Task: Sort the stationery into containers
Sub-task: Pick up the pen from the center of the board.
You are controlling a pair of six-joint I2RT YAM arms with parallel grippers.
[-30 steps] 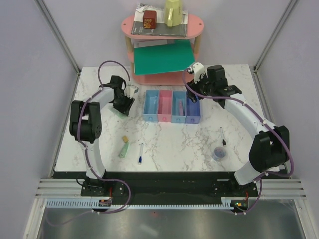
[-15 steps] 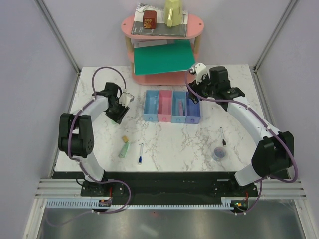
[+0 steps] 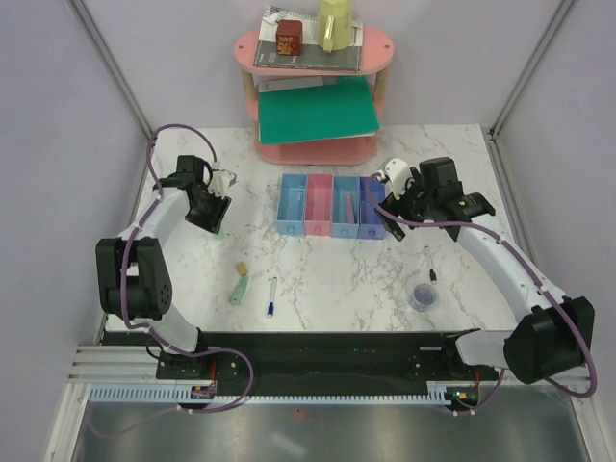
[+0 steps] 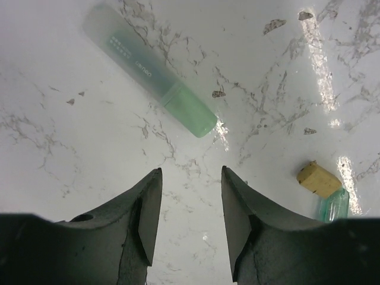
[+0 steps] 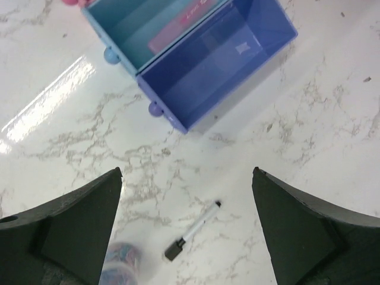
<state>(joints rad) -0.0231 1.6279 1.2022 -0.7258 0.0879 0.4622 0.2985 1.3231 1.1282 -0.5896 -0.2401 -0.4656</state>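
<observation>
"Pale green frosted plastic marker (image 4: pixel 148 77) — where?"
"On the marble desk (image 4: pixel 285 89), just ahead of the left tool (image 4: pixel 191 172) — spread, empty. Right tool (image 5: pixel 184 178) gapes wide near the violet-blue rectangular tray (image 5: pixel 225 65)."

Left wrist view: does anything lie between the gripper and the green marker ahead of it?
Nothing. The left wrist view shows only bare table between the open left gripper and the green marker.

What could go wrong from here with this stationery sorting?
One: the left gripper is open, short of the pale green marker, which lies diagonal to its fingers' closing line; a grasp could pinch one end and roll it off. Two: the thin black pen lies flat near the clear round tape roll; the open right gripper might nudge the roll.
</observation>
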